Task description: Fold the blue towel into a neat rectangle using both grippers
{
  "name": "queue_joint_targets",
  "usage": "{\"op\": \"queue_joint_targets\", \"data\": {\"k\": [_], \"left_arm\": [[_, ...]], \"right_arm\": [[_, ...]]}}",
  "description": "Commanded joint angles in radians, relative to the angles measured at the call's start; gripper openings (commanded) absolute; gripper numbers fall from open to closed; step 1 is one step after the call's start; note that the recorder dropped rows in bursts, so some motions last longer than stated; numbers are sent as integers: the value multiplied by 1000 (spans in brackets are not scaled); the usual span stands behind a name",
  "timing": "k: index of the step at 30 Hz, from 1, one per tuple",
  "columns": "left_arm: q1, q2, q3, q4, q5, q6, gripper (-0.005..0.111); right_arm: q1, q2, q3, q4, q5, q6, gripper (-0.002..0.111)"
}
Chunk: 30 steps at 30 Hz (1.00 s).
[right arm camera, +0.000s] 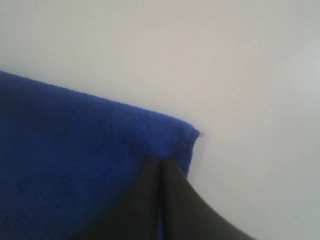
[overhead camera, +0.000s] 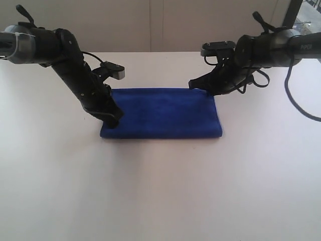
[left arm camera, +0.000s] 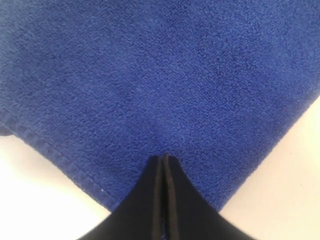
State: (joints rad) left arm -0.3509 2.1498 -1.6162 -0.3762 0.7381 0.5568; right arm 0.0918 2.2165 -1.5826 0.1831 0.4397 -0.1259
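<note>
The blue towel (overhead camera: 163, 113) lies flat on the white table as a folded rectangle. My left gripper (overhead camera: 113, 119) is shut, its tips held above the cloth near the towel's front left corner. In the left wrist view the left gripper (left arm camera: 163, 156) has its black fingers together over the fleecy towel (left arm camera: 150, 75), just inside a hemmed edge. My right gripper (overhead camera: 199, 88) is shut at the towel's far right corner. The right wrist view shows the right gripper (right arm camera: 160, 159) with its tips above the towel (right arm camera: 75, 150) beside that corner. No cloth is lifted.
The white table (overhead camera: 160, 191) spreads wide around the towel on all sides. A pale wall (overhead camera: 160, 25) rises behind the table's far edge. A black cable (overhead camera: 296, 100) loops down from the right arm over the table at the right.
</note>
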Motion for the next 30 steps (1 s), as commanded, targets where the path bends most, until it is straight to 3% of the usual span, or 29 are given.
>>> {"op": "queue_joint_targets", "data": {"k": [1,12,19,23,30], "left_arm": [[2,-54,-1,-12,37,-37,0],[2,-159,-1,71,62,-121,0],[2,-155,-1,49,119,-112,0],[0,-155,3,34,157,-110,0],[21,-184,119,39,36,-165,0]], "right_arm": [[-1,-66,-2,0,16,-8,0],[-1,-97,-2,-3,195,-43,0],[-1,-141,6,-3,331,-50,0],[-1,-196,59,-3,322,-50,0],[-1,-282,193,-4,269,-50,0]]}}
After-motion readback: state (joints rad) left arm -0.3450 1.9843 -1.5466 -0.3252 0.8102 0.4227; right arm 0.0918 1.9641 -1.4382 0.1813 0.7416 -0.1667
